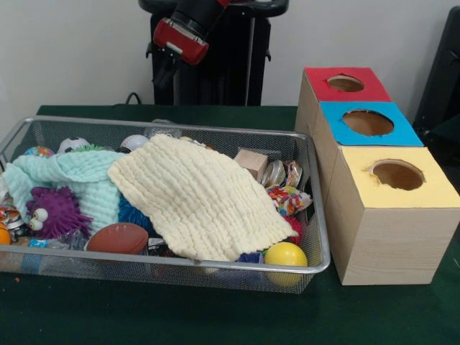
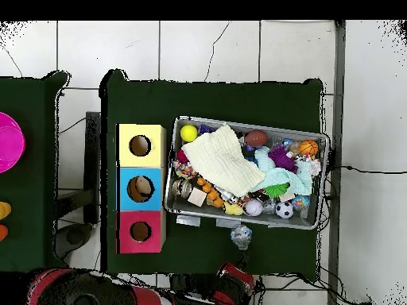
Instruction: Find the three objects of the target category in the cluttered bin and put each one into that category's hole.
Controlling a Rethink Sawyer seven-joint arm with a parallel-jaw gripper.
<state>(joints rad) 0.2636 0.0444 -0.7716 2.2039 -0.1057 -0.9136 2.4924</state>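
Note:
A wire mesh bin [image 1: 165, 263] holds a heap of toys. A cream knitted cloth [image 1: 198, 198] lies over the middle and a mint cloth [image 1: 75, 176] lies to its left. Showing around them are a purple spiky toy with eyes [image 1: 54, 212], a brown football [image 1: 118, 238], a yellow ball [image 1: 285, 254], a wooden block [image 1: 251, 163] and shiny wrapped sweets [image 1: 287, 198]. Beside the bin stands a wooden box with a red hole [image 1: 346, 83], a blue hole [image 1: 368, 122] and a yellow hole [image 1: 397, 175]. My gripper [image 1: 164, 70] hangs behind the bin, above the table, away from the toys.
From above, something brown lies inside the blue hole [image 2: 141, 188]. A soccer ball [image 2: 284, 210] and an orange basketball [image 2: 308, 148] lie at the bin's end farthest from the box. A pink disc [image 2: 6, 141] sits on a second table.

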